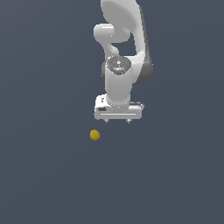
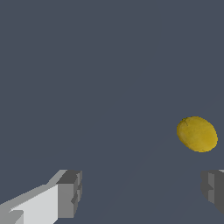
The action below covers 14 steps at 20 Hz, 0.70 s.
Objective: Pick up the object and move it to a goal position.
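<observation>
The small yellow ball (image 1: pixel 95 135) lies on the dark grey floor, below the gripper and toward the exterior view's left of it. The white arm hangs over the floor with its gripper (image 1: pixel 118 121) pointing down, apart from the ball. In the wrist view the ball (image 2: pixel 197 134) sits ahead of the gripper (image 2: pixel 142 192), near one grey finger (image 2: pixel 213 188); the other finger (image 2: pixel 69 192) is far from it. The jaws stand wide apart with nothing between them.
The dark grey floor (image 1: pixel 43 175) stretches flat all round. No other object shows in either view.
</observation>
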### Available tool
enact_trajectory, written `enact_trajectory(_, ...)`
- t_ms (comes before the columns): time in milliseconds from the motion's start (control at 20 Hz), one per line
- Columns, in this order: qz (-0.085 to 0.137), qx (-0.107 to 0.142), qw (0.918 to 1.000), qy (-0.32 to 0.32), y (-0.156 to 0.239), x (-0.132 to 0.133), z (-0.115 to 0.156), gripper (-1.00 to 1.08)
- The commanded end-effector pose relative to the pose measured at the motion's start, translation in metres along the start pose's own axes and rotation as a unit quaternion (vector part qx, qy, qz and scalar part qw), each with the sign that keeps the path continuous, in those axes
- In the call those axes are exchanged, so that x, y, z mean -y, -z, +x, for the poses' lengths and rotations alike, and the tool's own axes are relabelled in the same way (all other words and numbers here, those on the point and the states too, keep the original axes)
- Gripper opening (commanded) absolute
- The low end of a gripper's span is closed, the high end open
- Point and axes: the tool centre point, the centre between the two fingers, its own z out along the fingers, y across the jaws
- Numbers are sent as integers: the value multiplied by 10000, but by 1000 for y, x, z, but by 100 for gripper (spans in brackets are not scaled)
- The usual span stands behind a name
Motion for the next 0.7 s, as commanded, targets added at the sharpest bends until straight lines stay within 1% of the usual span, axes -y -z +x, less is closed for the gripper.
enact_trajectory(0,0,0,10000,0,0,0,0,100)
enact_trajectory(150,-4,-36,10000,50,4,4,2,100)
enact_trajectory(400,-24,-187,9995,249,20,19,9,100)
enact_trajectory(650,-25,-194,9995,265,22,21,9,100)
